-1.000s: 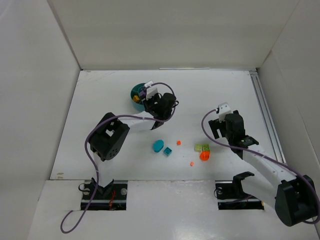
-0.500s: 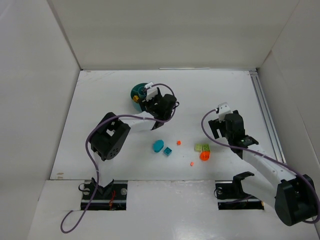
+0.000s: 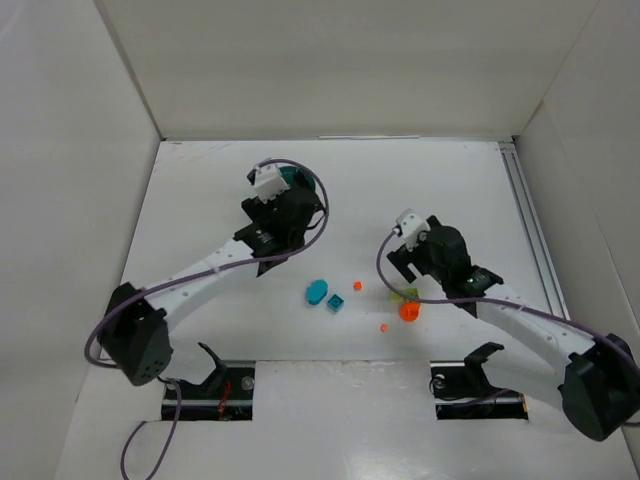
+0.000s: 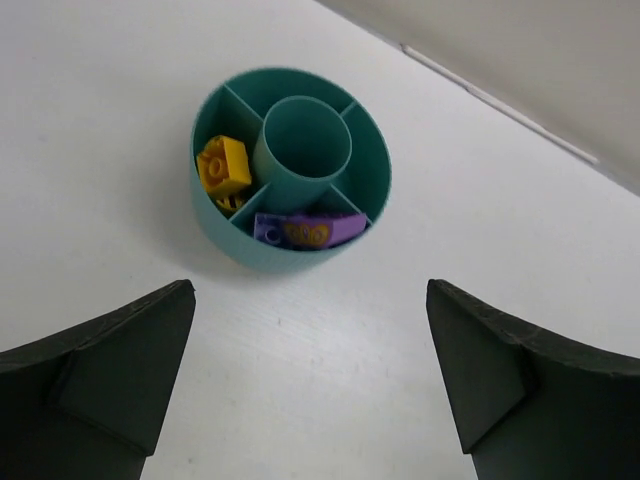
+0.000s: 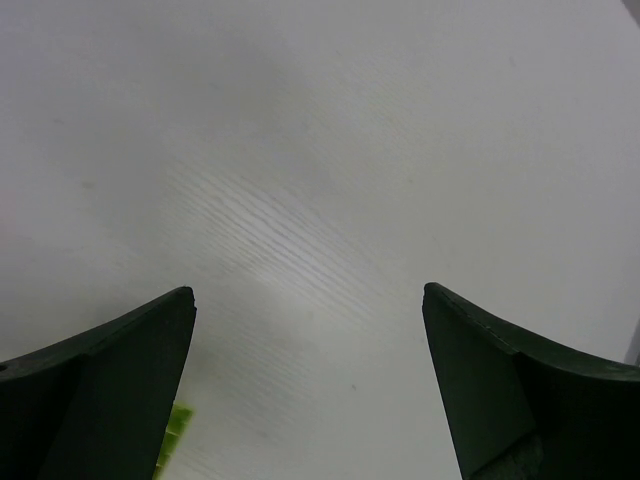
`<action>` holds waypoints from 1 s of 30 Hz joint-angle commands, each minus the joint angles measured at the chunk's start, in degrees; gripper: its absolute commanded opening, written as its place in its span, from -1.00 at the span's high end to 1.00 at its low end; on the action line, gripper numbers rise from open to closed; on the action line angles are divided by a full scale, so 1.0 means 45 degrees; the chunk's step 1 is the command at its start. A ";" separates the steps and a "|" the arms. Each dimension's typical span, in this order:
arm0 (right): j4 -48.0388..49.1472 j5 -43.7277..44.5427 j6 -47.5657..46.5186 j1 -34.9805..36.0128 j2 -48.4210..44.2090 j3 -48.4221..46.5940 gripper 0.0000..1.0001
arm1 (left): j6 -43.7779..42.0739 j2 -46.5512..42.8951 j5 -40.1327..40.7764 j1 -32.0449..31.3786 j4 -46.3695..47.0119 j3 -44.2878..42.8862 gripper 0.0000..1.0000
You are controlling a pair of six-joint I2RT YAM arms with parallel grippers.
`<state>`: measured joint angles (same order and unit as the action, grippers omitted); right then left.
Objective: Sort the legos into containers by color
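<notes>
The left fingers (image 4: 308, 295) are spread wide with nothing between them, hovering over bare counter (image 3: 200, 230) just short of the teal dish (image 4: 262, 252). The dish sits toward the far side, well apart from the back wall (image 3: 340, 70). One wedge holds a yellow brick (image 4: 222, 165), the neighbouring wedge a purple brick (image 4: 308, 230). The right fingers (image 5: 306, 295) are also spread and hold nothing; a lime green brick (image 5: 175, 430) lies beside one of them. A teal oval piece (image 3: 317, 291), a teal square brick (image 3: 336, 302), an orange round piece (image 3: 409, 311) and two orange bits (image 3: 357, 285) lie between the arms, with open counter on either side out to the walls.
</notes>
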<state>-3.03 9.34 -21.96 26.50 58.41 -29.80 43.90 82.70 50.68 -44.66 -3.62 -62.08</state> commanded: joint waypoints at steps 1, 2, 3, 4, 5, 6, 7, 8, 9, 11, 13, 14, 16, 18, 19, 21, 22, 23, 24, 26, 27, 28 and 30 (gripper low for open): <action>0.0459 -0.0826 -0.1329 0.2053 0.0669 -0.1383 -1.00 | 0.0479 -0.1576 -0.4027 0.0763 -0.2219 0.0981 -1.00; 0.0458 -0.0710 -0.1564 0.3375 0.0962 -0.1637 -1.00 | 0.0479 -0.2257 -0.4615 0.0939 -0.2455 0.1603 -1.00; 0.0458 -0.0709 -0.1934 0.3949 0.1583 -0.2064 -1.00 | 0.0595 -0.2573 -0.5085 0.1192 -0.2709 0.1918 -1.00; 0.0458 -0.0903 -0.2150 0.4438 0.1918 -0.2281 -1.00 | 0.0596 -0.2885 -0.5708 0.1195 -0.2905 0.2231 -1.00; 0.0458 -0.1833 -0.2384 0.4810 0.2231 -0.2496 -1.00 | 0.0770 -0.3585 -0.5908 0.1195 -0.3081 0.2930 -1.00; 0.0458 -0.2325 -0.2599 0.5452 0.2563 -0.2827 -1.00 | 0.0888 -0.3978 -0.6180 0.1195 -0.3083 0.3305 -1.00; 0.0458 -0.2678 -0.2737 0.5748 0.3146 -0.2966 -1.00 | 0.1005 -0.4388 -0.6357 0.1195 -0.3218 0.3637 -1.00; 0.0574 -0.2837 -0.2893 0.6061 0.3423 -0.3103 -1.00 | 0.1161 -0.5224 -0.6359 0.1195 -0.3432 0.3930 -1.00; 0.0575 -0.2838 -0.2894 0.6663 0.3696 -0.3220 -1.00 | 0.1317 -0.5658 -0.6359 0.1195 -0.3434 0.4397 -1.00; 0.0692 -0.2683 -0.3283 0.7175 0.4400 -0.3377 -1.00 | 0.1436 -0.6498 -0.6222 0.1312 -0.3571 0.4772 -1.00; 0.0692 -0.2799 -0.3441 0.7294 0.4830 -0.3650 -1.00 | 0.1436 -0.7534 -0.6222 0.1312 -0.3571 0.5084 -1.00; 0.0692 -0.2799 -0.3693 0.7294 0.5219 -0.3651 -1.00 | 0.1243 -0.7808 -0.6222 0.1428 -0.3571 0.5086 -1.00; 0.0692 -0.3112 -0.3832 0.7410 0.5573 -0.4039 -1.00 | 0.1241 -0.8315 -0.6378 0.1429 -0.3571 0.5203 -1.00; 0.0576 -0.3713 -0.4377 0.7412 0.5848 -0.4333 -1.00 | 0.1395 -0.8434 -0.6515 0.1429 -0.3707 0.5320 -1.00; 0.0575 -0.3717 -0.4379 0.7412 0.6022 -0.4334 -1.00 | 0.1513 -0.8435 -0.6515 0.1429 -0.3882 0.5320 -1.00; 0.0575 -0.3893 -0.4710 0.7412 0.6159 -0.4491 -1.00 | 0.1649 -0.8435 -0.6515 0.1429 -0.3884 0.5320 -1.00; 0.0575 -0.4009 -0.4904 0.7412 0.6160 -0.4626 -1.00 | 0.1651 -0.8435 -0.6631 0.1429 -0.4000 0.5455 -1.00; 0.0575 -0.4223 -0.5042 0.7412 0.6334 -0.4763 -1.00 | 0.1651 -0.8319 -0.6632 0.1429 -0.4001 0.5573 -1.00; 0.0575 -0.4225 -0.5256 0.7412 0.6529 -0.4764 -1.00 | 0.1767 -0.8318 -0.6632 0.1429 -0.4001 0.5574 -1.00; 0.0575 -0.4479 -0.5375 0.7412 0.6803 -0.4938 -1.00 | 0.1768 -0.8318 -0.6360 0.1429 -0.4117 0.5691 -1.00; 0.0440 -0.4479 -0.5530 0.7412 0.7133 -0.5095 -1.00 | 0.2193 -0.8318 -0.6185 0.1429 -0.4118 0.5691 -1.00; 0.0284 -0.4479 -0.5705 0.7412 0.7311 -0.5212 -1.00 | 0.2391 -0.8434 -0.6009 0.1429 -0.4331 0.5691 -1.00; 0.0049 -0.4362 -0.5862 0.7528 0.7662 -0.5446 -1.00 | 0.2548 -0.8551 -0.5618 0.1429 -0.4333 0.5808 -1.00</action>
<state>-2.24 -8.45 -45.60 59.66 91.26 -51.55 52.80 45.47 22.28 -38.48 -22.20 -36.36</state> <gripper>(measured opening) 0.995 0.997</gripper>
